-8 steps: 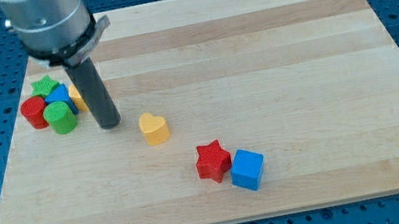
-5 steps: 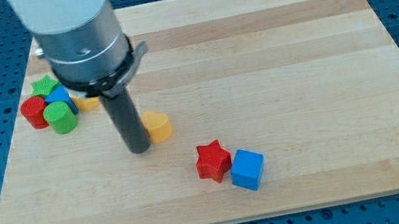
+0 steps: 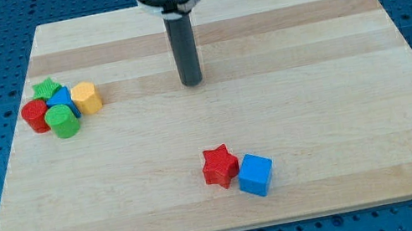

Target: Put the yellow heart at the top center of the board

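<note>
The yellow heart does not show anywhere on the board [image 3: 338, 92]. My tip [image 3: 191, 81] rests on the board in the upper middle, well below the top edge. The dark rod and the arm above it could be hiding a small thing behind them. My tip is far from every block that shows.
A cluster sits at the view's left edge: green star [image 3: 47, 86], red cylinder [image 3: 36, 116], blue block [image 3: 61, 98], green cylinder [image 3: 65, 121], rounded yellow block [image 3: 85, 96]. A red star [image 3: 220, 166] touches a blue cube [image 3: 255, 174] at the lower middle.
My tip has moved from the left middle, just left of the yellow heart, up and right to the upper middle. The heart, seen beside the tip before, is no longer visible.
</note>
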`<state>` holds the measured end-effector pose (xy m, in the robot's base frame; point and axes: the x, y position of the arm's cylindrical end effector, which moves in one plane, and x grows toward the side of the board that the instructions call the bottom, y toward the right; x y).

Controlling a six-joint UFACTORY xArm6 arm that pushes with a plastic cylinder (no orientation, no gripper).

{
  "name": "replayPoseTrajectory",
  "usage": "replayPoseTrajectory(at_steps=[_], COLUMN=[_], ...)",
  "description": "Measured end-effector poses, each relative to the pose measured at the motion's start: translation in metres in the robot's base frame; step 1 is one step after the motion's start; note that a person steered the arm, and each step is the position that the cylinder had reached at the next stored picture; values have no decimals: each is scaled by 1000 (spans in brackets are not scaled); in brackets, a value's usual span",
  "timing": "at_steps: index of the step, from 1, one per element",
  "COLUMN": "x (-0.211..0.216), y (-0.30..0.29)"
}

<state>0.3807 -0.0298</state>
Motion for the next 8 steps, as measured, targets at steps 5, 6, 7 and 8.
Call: replayPoseTrajectory(at_steps=[5,6,7,8], x=[-119,-126,-90,-22], y=[-1,-1,-18,-47])
